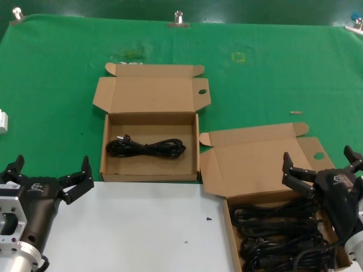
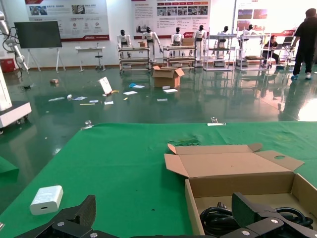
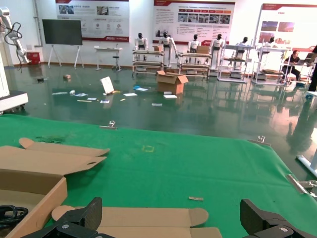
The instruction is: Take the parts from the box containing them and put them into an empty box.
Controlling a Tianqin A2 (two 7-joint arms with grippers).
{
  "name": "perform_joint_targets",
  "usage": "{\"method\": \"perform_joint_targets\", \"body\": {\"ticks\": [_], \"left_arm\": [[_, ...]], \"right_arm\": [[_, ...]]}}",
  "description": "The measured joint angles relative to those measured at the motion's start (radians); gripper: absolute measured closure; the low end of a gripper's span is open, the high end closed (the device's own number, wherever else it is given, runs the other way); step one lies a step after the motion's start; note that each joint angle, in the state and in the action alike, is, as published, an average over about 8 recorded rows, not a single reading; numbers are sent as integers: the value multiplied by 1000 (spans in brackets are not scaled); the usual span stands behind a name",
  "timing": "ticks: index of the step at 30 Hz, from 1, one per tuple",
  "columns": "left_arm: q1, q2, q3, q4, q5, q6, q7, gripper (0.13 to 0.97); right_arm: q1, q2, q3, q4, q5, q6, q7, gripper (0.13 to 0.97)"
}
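Observation:
The box containing the parts [image 1: 228,212] lies at the front right, lid open, with several black cords [image 1: 278,232] piled in it. My right gripper [image 1: 317,154] hovers open and empty over this box's far end and lid [image 3: 148,218]; it also shows in the right wrist view [image 3: 171,210]. The other box [image 1: 150,120] lies in the middle, lid open, with one looped black cord [image 1: 146,148] on its floor. My left gripper [image 1: 52,164] is open and empty at the front left, just short of that box [image 2: 247,186] and its cord [image 2: 218,219].
A white sheet [image 1: 136,226] covers the front of the green table. A white adapter [image 1: 3,120] lies at the far left, also in the left wrist view [image 2: 45,198]. Metal clips [image 1: 178,18] hold the cloth's far edge. A small scrap [image 1: 296,112] lies right of the middle box.

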Motion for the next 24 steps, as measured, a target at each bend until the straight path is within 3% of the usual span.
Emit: {"method": "perform_joint_targets", "body": {"ticks": [24], "left_arm": [[0, 0, 0, 0, 0, 0, 0, 132]], "right_arm": [[0, 0, 0, 0, 0, 0, 0, 129]]}}
